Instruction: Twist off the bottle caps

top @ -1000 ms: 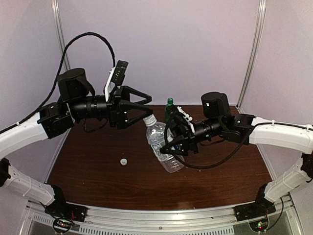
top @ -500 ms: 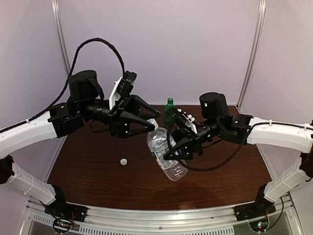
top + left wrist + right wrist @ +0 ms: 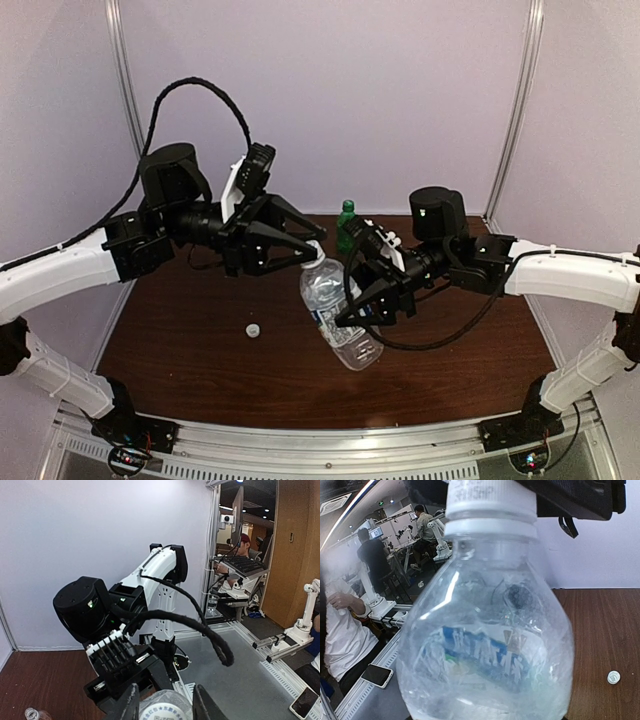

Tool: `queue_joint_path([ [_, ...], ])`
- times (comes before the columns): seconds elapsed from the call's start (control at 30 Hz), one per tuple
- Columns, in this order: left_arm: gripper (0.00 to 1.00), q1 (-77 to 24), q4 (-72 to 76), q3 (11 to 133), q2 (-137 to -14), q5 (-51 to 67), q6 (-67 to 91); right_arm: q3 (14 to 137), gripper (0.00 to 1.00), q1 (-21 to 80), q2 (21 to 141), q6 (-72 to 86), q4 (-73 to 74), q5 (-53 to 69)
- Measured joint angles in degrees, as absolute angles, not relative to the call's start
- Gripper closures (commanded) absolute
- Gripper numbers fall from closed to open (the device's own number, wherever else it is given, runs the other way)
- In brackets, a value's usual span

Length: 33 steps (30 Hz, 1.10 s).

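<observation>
Up above the tabletop (image 3: pixel 190 345), right gripper (image 3: pixel 362 292) clamps the water bottle (image 3: pixel 338 318) mid-air and left gripper (image 3: pixel 314 253) sits open around its white cap (image 3: pixel 313 259) — not off yet. One loose cap (image 3: pixel 254 329) lies below already — green bottle (image 3: pixel 346 226) at the back looks capped.

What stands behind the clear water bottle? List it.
A small green bottle stands upright behind the clear water bottle; its base is covered by the right arm.

The white cap (image 3: pixel 165 711) runs off the left wrist view's bottom edge, the clear bottle (image 3: pixel 485 645) off the right's.
</observation>
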<state>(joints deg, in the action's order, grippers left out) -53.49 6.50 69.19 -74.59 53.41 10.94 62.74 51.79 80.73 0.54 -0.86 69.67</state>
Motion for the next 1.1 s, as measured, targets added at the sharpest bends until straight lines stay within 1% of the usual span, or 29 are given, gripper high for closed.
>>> queue_joint_path([
  [0.03, 0.63, -53.5, 6.9, 68.9, -74.6, 53.5, 11.2, 62.7, 0.60, 51.8, 80.7, 0.6, -1.0, 69.7],
  [0.1, 0.57, -53.3, 7.6, 68.6, -74.6, 53.6, 11.7, 62.7, 0.60, 51.8, 80.7, 0.7, -1.0, 69.7],
  [0.13, 0.55, -53.3, 7.8, 68.5, -74.6, 53.6, 11.7, 62.7, 0.60, 51.8, 80.7, 0.9, -1.0, 69.7],
  [0.23, 0.55, -53.3, 8.6, 67.8, -74.6, 53.8, 12.4, 62.7, 0.60, 51.8, 80.7, 1.3, -1.2, 69.7],
  [0.53, 0.74, -53.1, 10.6, 67.0, -75.0, 53.8, 14.3, 62.7, 0.60, 51.8, 80.7, 1.5, -1.2, 69.7],
  [0.67, 0.84, -53.1, 12.0, 66.3, -75.0, 53.6, 15.2, 62.7, 0.61, 51.8, 80.7, 1.3, -1.0, 69.5],
  [0.77, 0.87, -53.0, 12.0, 66.0, -74.8, 52.2, 15.8, 62.7, 0.61, 51.8, 80.4, 1.2, -0.2, 68.1],
  [0.9, 0.89, -52.9, 9.8, 65.6, -73.7, 45.8, 17.5, 62.8, 0.61, 51.8, 79.3, -0.6, 2.0, 62.0],
  [1.1, 0.89, -53.5, 2.4, 65.8, -72.2, 24.2, 26.8, 64.7, 0.61, 51.7, 78.9, -2.2, 7.1, 44.2],
])
